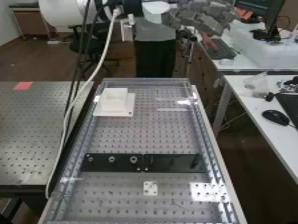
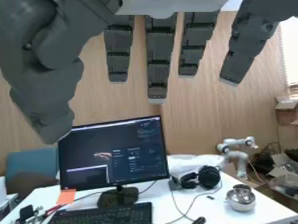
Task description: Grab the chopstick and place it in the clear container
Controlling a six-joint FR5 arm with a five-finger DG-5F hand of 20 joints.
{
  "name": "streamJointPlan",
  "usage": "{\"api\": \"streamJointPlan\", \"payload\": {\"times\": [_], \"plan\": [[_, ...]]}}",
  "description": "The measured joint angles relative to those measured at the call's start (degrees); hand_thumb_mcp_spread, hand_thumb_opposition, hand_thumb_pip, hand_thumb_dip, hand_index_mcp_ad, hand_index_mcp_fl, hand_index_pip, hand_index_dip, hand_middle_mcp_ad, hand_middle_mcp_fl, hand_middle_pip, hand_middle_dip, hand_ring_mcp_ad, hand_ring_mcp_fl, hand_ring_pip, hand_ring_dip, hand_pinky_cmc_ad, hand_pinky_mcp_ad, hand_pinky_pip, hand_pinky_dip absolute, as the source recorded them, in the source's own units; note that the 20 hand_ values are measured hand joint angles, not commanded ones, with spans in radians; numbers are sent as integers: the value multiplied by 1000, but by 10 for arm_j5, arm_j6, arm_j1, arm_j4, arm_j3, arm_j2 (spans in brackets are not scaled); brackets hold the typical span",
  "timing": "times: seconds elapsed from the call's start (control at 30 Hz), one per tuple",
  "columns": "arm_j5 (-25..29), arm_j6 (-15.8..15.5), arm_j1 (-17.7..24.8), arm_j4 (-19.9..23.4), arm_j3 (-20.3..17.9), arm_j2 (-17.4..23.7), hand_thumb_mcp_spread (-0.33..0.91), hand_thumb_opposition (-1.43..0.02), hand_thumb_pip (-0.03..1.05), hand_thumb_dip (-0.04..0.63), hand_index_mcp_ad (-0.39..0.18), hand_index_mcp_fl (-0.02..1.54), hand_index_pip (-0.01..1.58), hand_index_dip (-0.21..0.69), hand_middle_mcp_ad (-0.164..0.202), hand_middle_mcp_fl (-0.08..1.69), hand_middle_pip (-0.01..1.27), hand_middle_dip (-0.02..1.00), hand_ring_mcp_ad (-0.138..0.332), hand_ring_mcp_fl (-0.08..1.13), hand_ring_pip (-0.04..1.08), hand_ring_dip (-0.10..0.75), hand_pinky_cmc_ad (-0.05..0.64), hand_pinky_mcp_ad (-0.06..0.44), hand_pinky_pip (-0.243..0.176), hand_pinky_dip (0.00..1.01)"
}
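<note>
High above the far end of the bench, the hand (image 1: 203,16) is held up at the top of the high view, away from the bench top. Straight, spread fingers and the thumb of the hand (image 2: 159,60) hang in the wrist view with nothing between them; the hand is open. A thin pale streak (image 1: 173,109) crosses the bench's far right part in the high view; I cannot tell whether it is a chopstick or a reflection. On the side desk stands a translucent object (image 1: 256,84), whose kind I cannot make out.
A white square block (image 1: 114,103) sits at the bench's far left. Black plates (image 1: 143,163) with knobs span its middle, with a small white plate (image 1: 150,188) nearer. A mouse (image 1: 275,117) lies on the right desk. The wrist view has a monitor (image 2: 113,155) and a robot arm (image 2: 236,156).
</note>
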Motion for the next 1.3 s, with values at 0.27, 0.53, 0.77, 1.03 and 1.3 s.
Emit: {"api": "streamJointPlan", "payload": {"times": [0.27, 0.53, 0.77, 1.03, 1.3], "plan": [[7, -5, 4, 0, 1, 0, 209, -744, 635, 157, -178, 340, 84, 49, 37, 433, 106, 379, 87, 127, 110, 271, 398, 328, -93, 529], [6, -9, 9, 8, -1, 3, 206, -744, 641, 161, -178, 344, 86, 47, 37, 436, 105, 379, 87, 127, 110, 271, 398, 328, -89, 529], [4, -8, 9, 17, -6, 6, 208, -761, 641, 161, -178, 344, 86, 47, 37, 447, 105, 379, 87, 127, 106, 267, 398, 328, -77, 531], [4, -10, 10, 24, -14, 10, 208, -759, 653, 159, -178, 365, 86, 47, 35, 445, 105, 379, 86, 147, 106, 267, 398, 328, -77, 531], [5, -9, 11, 22, -17, 14, 208, -759, 653, 162, -178, 363, 86, 37, 37, 445, 108, 379, 86, 147, 106, 267, 398, 328, -75, 531]]}}
